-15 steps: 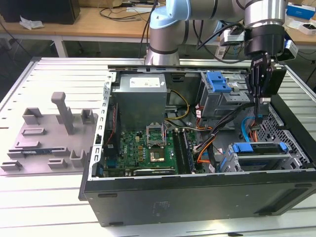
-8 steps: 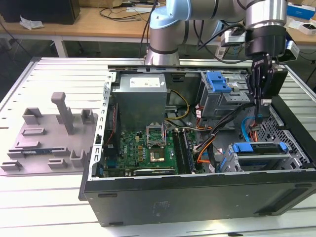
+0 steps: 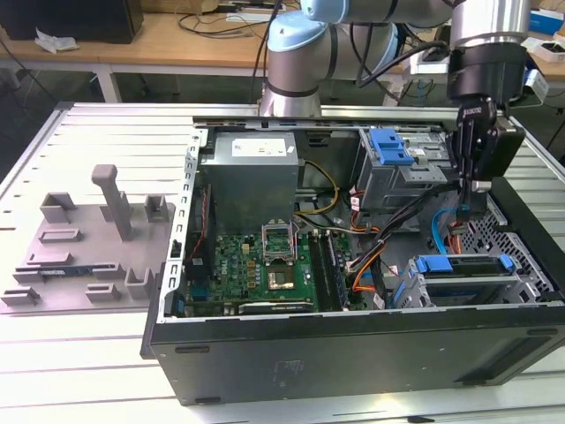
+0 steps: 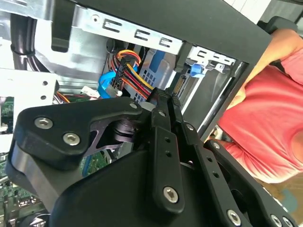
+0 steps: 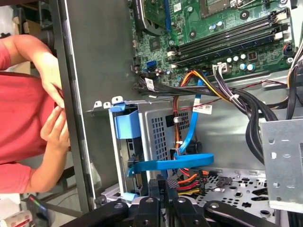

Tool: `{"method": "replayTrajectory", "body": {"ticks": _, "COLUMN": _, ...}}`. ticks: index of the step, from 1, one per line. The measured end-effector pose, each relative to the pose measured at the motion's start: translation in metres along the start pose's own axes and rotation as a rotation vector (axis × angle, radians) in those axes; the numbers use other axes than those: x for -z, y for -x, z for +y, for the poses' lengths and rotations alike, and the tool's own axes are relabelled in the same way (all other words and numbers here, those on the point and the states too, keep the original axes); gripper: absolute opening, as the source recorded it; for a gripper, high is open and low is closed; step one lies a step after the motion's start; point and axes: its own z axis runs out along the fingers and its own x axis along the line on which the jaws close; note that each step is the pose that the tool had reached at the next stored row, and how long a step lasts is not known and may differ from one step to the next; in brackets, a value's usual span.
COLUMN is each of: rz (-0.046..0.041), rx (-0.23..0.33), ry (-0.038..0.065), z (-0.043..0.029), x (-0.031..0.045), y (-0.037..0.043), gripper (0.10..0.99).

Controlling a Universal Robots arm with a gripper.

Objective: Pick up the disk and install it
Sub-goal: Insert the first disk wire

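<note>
Hanging wrist-down over the open computer case (image 3: 353,353), the arm held its gripper (image 3: 474,185) upright near the case's wall on the exterior view's right. Fingers were nearly closed, tips beside the coloured power wires (image 4: 136,71). The disk (image 3: 463,264) sat in the drive cage (image 3: 468,291) at the case's near corner, below the gripper.

The opened computer case (image 3: 353,353) lay on the slatted table (image 3: 106,124), with a fixture plate (image 3: 88,238) beside it to the exterior view's left. Inside, the motherboard (image 3: 256,265) sat in the middle, the power supply (image 3: 252,177) behind it and the drive cage (image 3: 397,177) to the exterior view's right. The disk (image 3: 463,276) sat in the near right bay. My gripper (image 3: 472,185) hung above the cables (image 3: 439,231) between cage and disk.
</note>
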Motion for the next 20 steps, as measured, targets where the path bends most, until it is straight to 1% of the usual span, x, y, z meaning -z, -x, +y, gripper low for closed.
{"method": "replayTrajectory", "body": {"ticks": 2, "rz": -0.0125, "rx": 0.0, "ry": 0.002, "z": -0.0005, "x": -0.0006, "y": -0.0039, "gripper": 0.165}}
{"method": "replayTrajectory", "body": {"ticks": 4, "rz": -0.0381, "rx": 0.0, "ry": 0.005, "z": -0.0012, "x": -0.0024, "y": -0.0091, "gripper": 0.165}}
{"method": "replayTrajectory", "body": {"ticks": 5, "rz": -0.047, "rx": -0.001, "ry": 0.007, "z": -0.0015, "x": -0.0033, "y": -0.0108, "gripper": 0.165}}
{"method": "replayTrajectory", "body": {"ticks": 6, "rz": -0.0586, "rx": -0.001, "ry": 0.008, "z": -0.0018, "x": -0.0046, "y": -0.0131, "gripper": 0.165}}
{"method": "replayTrajectory", "body": {"ticks": 8, "rz": -0.0656, "rx": -0.001, "ry": 0.009, "z": -0.0024, "x": -0.0082, "y": -0.0181, "gripper": 0.165}}
{"method": "replayTrajectory", "body": {"ticks": 9, "rz": -0.067, "rx": -0.001, "ry": 0.009, "z": -0.0027, "x": -0.0102, "y": -0.0208, "gripper": 0.165}}
{"method": "replayTrajectory", "body": {"ticks": 10, "rz": -0.0736, "rx": -0.001, "ry": 0.01, "z": -0.0033, "x": -0.0135, "y": -0.0253, "gripper": 0.165}}
{"method": "replayTrajectory", "body": {"ticks": 12, "rz": -0.0841, "rx": -0.001, "ry": 0.012, "z": -0.0039, "x": -0.0167, "y": -0.0299, "gripper": 0.165}}
{"method": "replayTrajectory", "body": {"ticks": 14, "rz": -0.103, "rx": -0.001, "ry": 0.014, "z": -0.0044, "x": -0.018, "y": -0.0334, "gripper": 0.165}}
{"method": "replayTrajectory", "body": {"ticks": 15, "rz": -0.1203, "rx": -0.002, "ry": 0.016, "z": -0.0048, "x": -0.0186, "y": -0.0361, "gripper": 0.165}}
{"method": "replayTrajectory", "body": {"ticks": 16, "rz": -0.1345, "rx": -0.002, "ry": 0.018, "z": -0.0051, "x": -0.0189, "y": -0.0386, "gripper": 0.165}}
{"method": "replayTrajectory", "body": {"ticks": 17, "rz": -0.1439, "rx": -0.002, "ry": 0.019, "z": -0.0054, "x": -0.0191, "y": -0.0405, "gripper": 0.165}}
{"method": "replayTrajectory", "body": {"ticks": 18, "rz": -0.1506, "rx": -0.002, "ry": 0.02, "z": -0.0056, "x": -0.0193, "y": -0.042, "gripper": 0.165}}
{"method": "replayTrajectory", "body": {"ticks": 19, "rz": -0.1633, "rx": -0.003, "ry": 0.022, "z": -0.006, "x": -0.0196, "y": -0.0448, "gripper": 0.165}}
{"method": "replayTrajectory", "body": {"ticks": 20, "rz": -0.1708, "rx": -0.003, "ry": 0.023, "z": -0.0062, "x": -0.0197, "y": -0.0463, "gripper": 0.165}}
